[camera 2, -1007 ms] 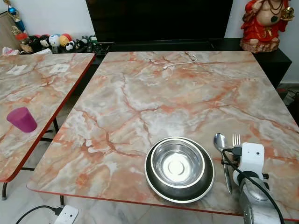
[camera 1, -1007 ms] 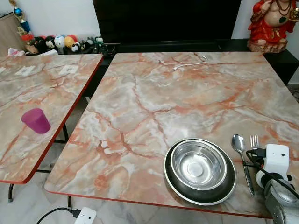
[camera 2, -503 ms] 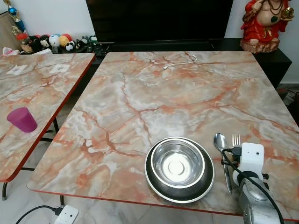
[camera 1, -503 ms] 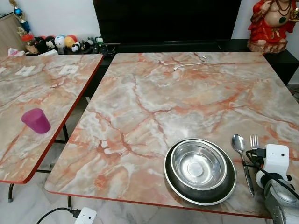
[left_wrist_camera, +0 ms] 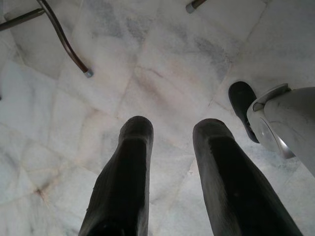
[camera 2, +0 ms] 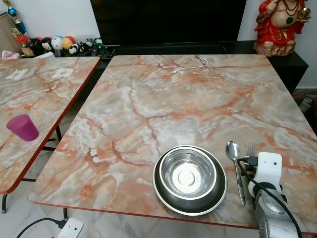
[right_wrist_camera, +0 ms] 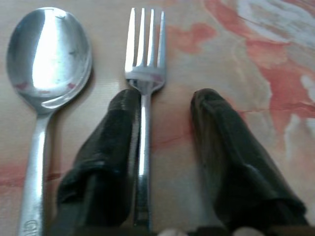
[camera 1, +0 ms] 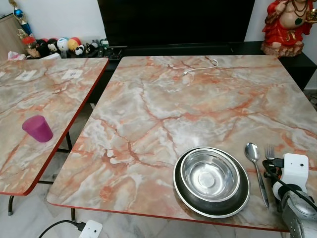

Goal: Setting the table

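Where the table (camera 1: pixel 163 99) nears its edge, a steel bowl (camera 1: pixel 210 174) sits in a dark plate (camera 1: pixel 190 197).

Even, bright indoor light falls from above, leaving soft glare on the marble table (camera 1: pixel 163 104) and a bright highlight in the steel bowl (camera 1: pixel 210 175). The head views are sharp. The right wrist view is soft and close, its spoon (right_wrist_camera: pixel 47 54) gleaming.

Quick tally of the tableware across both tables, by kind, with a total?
Plate: 1
Bowl: 1
Spoon: 1
Fork: 1, lying between the open right claw fingers
Purple cup: 1, on the left table
Total: 5
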Robot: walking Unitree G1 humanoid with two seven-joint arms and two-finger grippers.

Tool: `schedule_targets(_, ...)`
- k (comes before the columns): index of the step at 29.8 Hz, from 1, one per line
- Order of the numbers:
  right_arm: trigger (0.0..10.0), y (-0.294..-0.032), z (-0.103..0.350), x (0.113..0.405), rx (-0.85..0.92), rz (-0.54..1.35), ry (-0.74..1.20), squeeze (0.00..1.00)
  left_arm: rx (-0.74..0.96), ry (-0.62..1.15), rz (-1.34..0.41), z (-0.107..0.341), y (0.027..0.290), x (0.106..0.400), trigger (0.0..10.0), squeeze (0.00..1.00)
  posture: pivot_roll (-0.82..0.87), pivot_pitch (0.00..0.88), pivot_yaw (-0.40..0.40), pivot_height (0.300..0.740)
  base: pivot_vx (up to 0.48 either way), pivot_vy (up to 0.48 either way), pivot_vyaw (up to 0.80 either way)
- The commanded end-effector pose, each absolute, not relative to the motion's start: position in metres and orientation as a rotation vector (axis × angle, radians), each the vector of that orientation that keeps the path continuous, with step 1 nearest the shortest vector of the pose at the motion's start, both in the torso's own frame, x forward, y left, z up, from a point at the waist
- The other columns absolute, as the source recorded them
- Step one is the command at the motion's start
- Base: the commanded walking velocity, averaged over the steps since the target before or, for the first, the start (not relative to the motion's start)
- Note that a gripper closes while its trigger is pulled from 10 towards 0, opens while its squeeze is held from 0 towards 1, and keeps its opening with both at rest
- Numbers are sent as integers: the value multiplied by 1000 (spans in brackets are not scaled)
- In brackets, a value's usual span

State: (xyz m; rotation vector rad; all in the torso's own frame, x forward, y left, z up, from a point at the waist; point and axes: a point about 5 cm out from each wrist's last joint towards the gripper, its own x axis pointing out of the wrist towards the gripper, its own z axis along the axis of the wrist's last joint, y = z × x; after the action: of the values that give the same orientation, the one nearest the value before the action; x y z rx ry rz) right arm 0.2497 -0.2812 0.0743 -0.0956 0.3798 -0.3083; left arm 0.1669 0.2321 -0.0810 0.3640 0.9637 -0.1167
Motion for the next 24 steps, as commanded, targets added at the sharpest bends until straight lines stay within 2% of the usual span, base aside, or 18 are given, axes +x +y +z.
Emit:
schedule_targets(1, 10000, -281, 69, 248, -84, -319, 388, 0, 376, 973, -120, -82, 234, 165, 10000, 0, -25, 16, 80, 740, 0, 0, 0)
schedule_targets(10, 10000, -280, 85, 255, -52, -313, 274, 0, 375, 971, -123, -81, 233, 166, 10000, 0, -27, 15, 80, 740, 0, 0, 0)
schedule_targets(17, 10000, -286, 101, 257, -82, -377, 152, 0, 373, 968, -122, -81, 233, 166, 10000, 0, -26, 12, 79, 740, 0, 0, 0)
schedule_targets(21, 10000, -290, 126, 256, -55, -440, -42, 0, 371, 965, -119, -81, 234, 167, 10000, 0, -29, 10, 79, 740, 0, 0, 0)
schedule_targets(24, 10000, -286, 134, 255, -58, -434, -106, 0, 367, 961, -114, -80, 234, 167, 10000, 0, -34, 6, 77, 740, 0, 0, 0)
